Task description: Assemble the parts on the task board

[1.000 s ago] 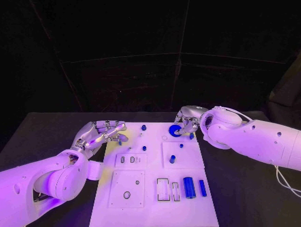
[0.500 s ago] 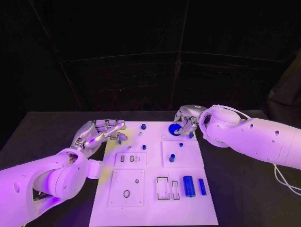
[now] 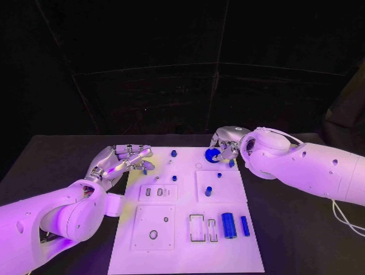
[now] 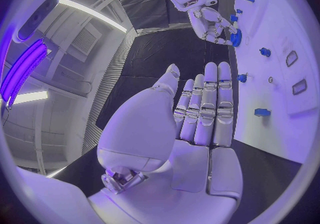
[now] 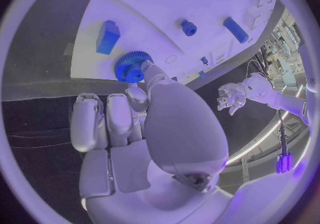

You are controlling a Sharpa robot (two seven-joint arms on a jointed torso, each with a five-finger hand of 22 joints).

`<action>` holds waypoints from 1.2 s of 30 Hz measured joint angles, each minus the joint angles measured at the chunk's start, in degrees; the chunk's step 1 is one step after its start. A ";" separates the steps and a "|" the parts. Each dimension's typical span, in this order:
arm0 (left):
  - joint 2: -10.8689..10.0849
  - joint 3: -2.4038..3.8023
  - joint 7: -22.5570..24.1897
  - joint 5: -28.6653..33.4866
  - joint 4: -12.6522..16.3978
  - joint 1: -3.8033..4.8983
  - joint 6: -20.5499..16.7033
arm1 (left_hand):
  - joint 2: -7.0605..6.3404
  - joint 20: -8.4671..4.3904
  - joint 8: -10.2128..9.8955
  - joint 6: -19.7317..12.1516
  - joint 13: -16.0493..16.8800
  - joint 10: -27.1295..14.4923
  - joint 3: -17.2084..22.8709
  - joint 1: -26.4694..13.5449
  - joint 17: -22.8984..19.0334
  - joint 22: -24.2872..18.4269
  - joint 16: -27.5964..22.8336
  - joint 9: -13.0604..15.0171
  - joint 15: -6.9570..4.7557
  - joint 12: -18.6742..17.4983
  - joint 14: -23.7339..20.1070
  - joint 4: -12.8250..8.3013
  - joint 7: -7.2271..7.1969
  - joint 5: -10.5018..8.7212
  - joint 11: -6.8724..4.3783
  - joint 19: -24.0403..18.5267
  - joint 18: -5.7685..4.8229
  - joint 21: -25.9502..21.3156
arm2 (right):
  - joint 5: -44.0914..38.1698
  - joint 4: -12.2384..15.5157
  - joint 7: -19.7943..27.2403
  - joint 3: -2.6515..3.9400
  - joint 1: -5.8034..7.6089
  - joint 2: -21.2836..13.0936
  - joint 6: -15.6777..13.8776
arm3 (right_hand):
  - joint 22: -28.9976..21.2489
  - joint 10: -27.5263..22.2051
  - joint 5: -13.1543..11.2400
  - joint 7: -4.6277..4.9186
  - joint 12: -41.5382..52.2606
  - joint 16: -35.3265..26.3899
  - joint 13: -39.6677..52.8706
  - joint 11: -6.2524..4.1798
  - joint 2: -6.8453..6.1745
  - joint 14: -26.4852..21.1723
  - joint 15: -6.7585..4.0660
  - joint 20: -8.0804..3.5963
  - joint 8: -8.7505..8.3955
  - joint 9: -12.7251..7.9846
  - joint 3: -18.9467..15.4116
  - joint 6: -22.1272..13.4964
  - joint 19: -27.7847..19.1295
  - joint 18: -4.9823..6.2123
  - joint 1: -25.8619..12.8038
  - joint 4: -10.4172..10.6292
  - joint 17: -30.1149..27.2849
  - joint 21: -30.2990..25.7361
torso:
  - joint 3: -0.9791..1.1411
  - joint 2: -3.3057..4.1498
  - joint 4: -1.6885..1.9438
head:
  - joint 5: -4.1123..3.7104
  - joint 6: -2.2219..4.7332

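Right robot hand (image 3: 224, 143) pinches a round blue toothed plastic gear (image 5: 132, 68) at the far end of the white rectangular task board (image 3: 176, 252), just beside a small blue block (image 5: 107, 37). Gear lies flat-faced toward the board, right at its fingertips. Left robot hand (image 3: 122, 158) hovers near the board's far left edge, fingers straight, side by side, holding nothing.

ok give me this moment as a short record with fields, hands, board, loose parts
right hand: holds the blue gear at the far end of the task board
left hand: fingers side by side, holding nothing, at the board's far left edge
blue cylinder: lying on the near right of the board
blue bar: lying just right of the cylinder
small blue pegs: standing at the board's far end
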 measured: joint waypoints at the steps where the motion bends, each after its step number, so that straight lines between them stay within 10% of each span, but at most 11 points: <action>1: 0.01 0.00 0.00 0.00 0.00 0.00 0.00 | 0.00 0.00 0.00 0.00 0.00 0.00 0.00 0.00 0.00 0.00 0.00 0.00 0.00 0.00 0.00 0.00 0.00 0.00 0.00 0.00 0.00 0.00 | -0.18 0.20 0.10 -0.01 -0.02 -0.01 -0.41 | 0.20 0.11 -0.01 0.01 0.17 0.09 0.19 -0.11 0.01 0.00 0.00 0.00 0.00 0.00 0.36 0.01 0.00 0.00 0.00 0.00 0.02 0.01 | 0.00 0.00 0.01 | 0.03 0.00; 18: 0.01 0.00 -0.06 -0.03 0.13 0.00 0.04 | 0.00 0.00 0.00 0.00 0.01 0.00 0.00 0.00 -0.01 0.01 0.00 0.00 0.00 0.00 0.00 0.00 0.00 0.00 0.00 0.00 0.00 0.00 | -2.21 6.36 1.23 0.01 -0.01 0.91 -7.38 | 0.97 0.74 -0.23 0.03 0.62 0.13 0.91 -0.31 -0.77 -0.22 -0.23 -0.31 0.03 -0.29 2.66 0.05 0.31 0.00 -2.78 0.72 -0.11 0.24 | -0.05 -0.08 0.01 | 0.43 0.18; 36: -0.18 0.01 -0.07 -0.06 0.55 0.00 0.04 | 0.00 0.00 0.00 0.00 0.02 0.00 0.23 0.00 0.06 0.01 0.00 0.00 0.00 0.00 0.00 -0.22 0.00 0.00 0.00 0.00 0.00 0.00 | -3.89 1.68 0.62 -0.87 -0.27 11.60 -7.01 | 0.96 0.73 -0.36 0.01 -0.13 0.13 0.53 -0.30 -0.77 -0.21 -0.21 -0.31 -0.32 -0.29 3.11 0.48 0.31 0.00 -3.70 0.86 -0.61 0.24 | -0.06 0.00 0.06 | 1.12 -0.22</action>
